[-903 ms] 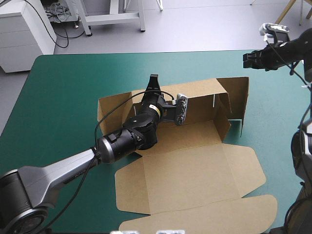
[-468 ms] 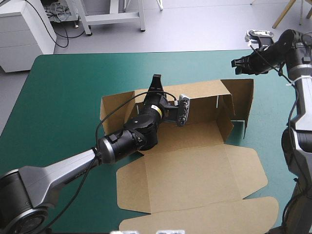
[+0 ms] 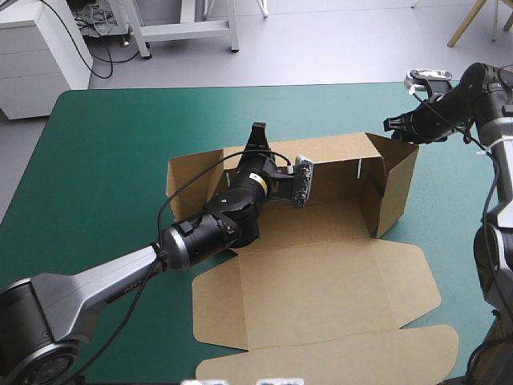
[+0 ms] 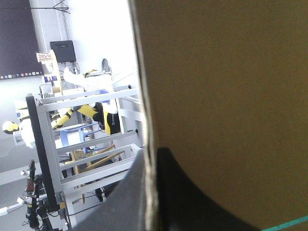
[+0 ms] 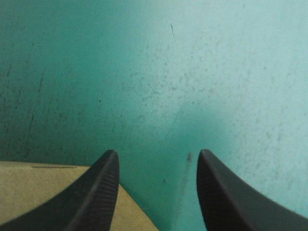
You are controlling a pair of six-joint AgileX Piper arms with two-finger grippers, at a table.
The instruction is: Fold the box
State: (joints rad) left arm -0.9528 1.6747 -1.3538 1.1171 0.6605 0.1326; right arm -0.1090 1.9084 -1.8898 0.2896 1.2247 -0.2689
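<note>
The brown box (image 3: 321,281) sits in the middle of the teal-green bench (image 3: 104,160), its lid flat and its back and right walls raised. The left claw (image 3: 256,135) pinches the box's back wall. The right claw (image 5: 156,161), fingers spread, hovers at the box's far right corner.

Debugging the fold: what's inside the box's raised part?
Only the left gripper and its arm, reaching over the box floor to the back wall, jaws shut on it. The floor's right part is bare; the part under the arm is hidden.
</note>
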